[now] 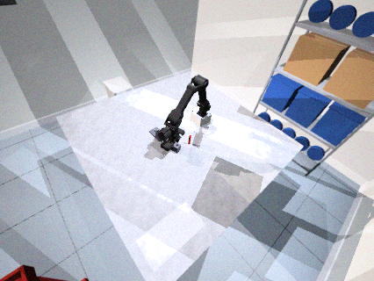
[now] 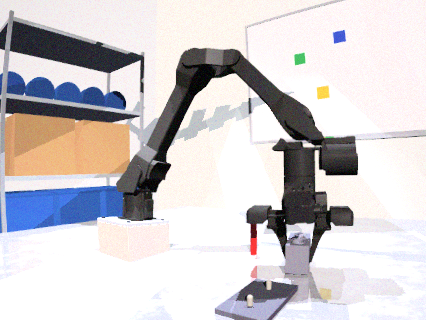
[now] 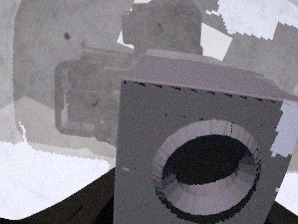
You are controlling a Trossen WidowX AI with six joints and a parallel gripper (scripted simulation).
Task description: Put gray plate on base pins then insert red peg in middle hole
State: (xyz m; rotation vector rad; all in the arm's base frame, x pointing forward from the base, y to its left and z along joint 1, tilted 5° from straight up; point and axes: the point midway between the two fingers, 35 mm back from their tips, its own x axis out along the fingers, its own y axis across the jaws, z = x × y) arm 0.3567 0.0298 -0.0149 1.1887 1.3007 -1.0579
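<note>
My gripper (image 2: 298, 257) is shut on the gray plate (image 2: 297, 264) (image 3: 135, 125), with one finger at each side. The plate is at or very near the table top, end-on in the exterior view; one large round hole shows in the wrist view. The dark base (image 2: 240, 306) (image 1: 154, 133) lies flat with its two pale pins (image 2: 250, 301) (image 2: 269, 285) up, and nothing is on them. The red peg (image 2: 253, 242) (image 1: 190, 140) stands upright beside the gripper, its top partly behind the gripper's housing in the exterior view.
The arm's pale mounting block (image 2: 132, 239) stands on the table (image 1: 132, 176), behind and left of the plate in the exterior view. A shelf rack with orange boxes (image 2: 102, 147) and blue bins stands beyond the table. Shadows cross the table.
</note>
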